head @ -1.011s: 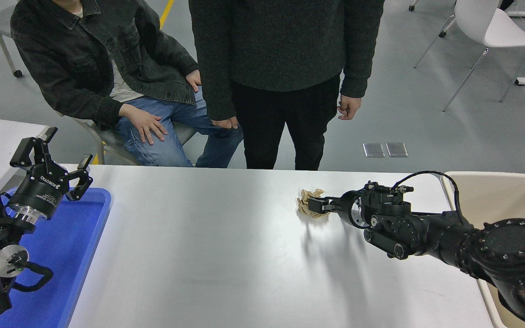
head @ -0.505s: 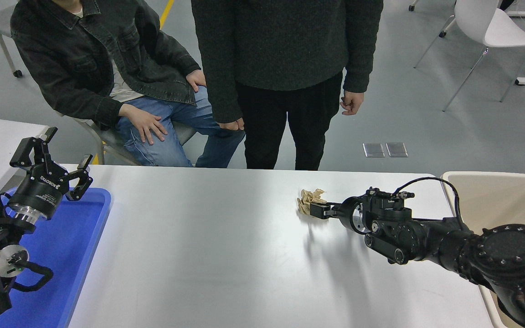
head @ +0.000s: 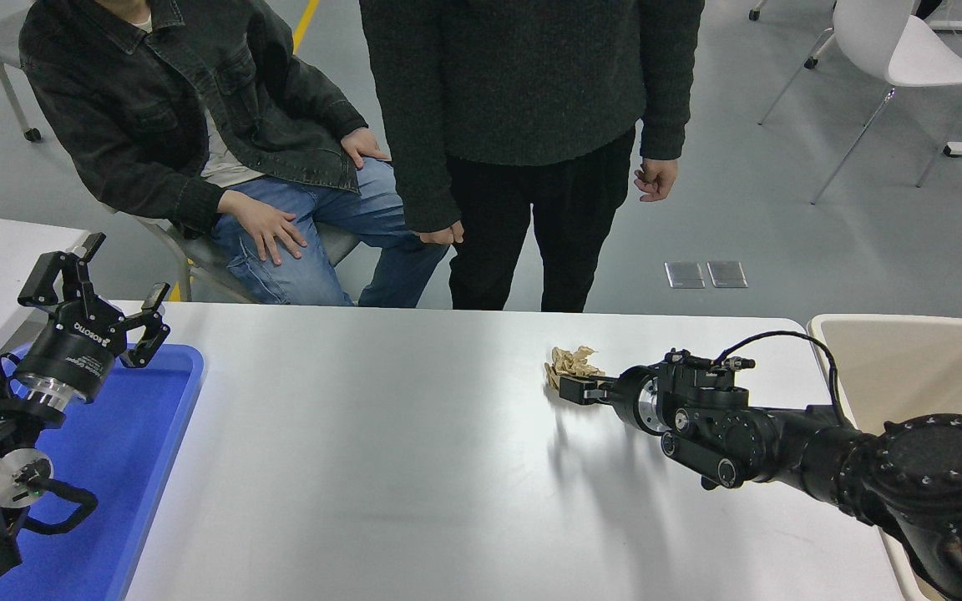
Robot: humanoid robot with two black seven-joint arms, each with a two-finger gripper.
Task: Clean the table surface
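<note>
Starting at the left edge, the left gripper [head: 97,288] sits parked above the blue tray [head: 147,467], fingers spread wide and holding nothing; the table surface [head: 381,451] runs white and glossy across the middle and lower part of the view, from that tray over to the beige bin [head: 907,359]; on its far half, right of centre, lies a crumpled wad of brown paper [head: 569,365], the only litter I can see; the right gripper [head: 574,389] reaches in low from the right with its tips at the wad's near edge, looks pinched onto it, though I honestly can't tell how firm the hold is. Two people wait at the far side. My take: get a proper bite on the crumple, lift it straight off the top so nothing drags, then swing it right and drop it over the bin.
</note>
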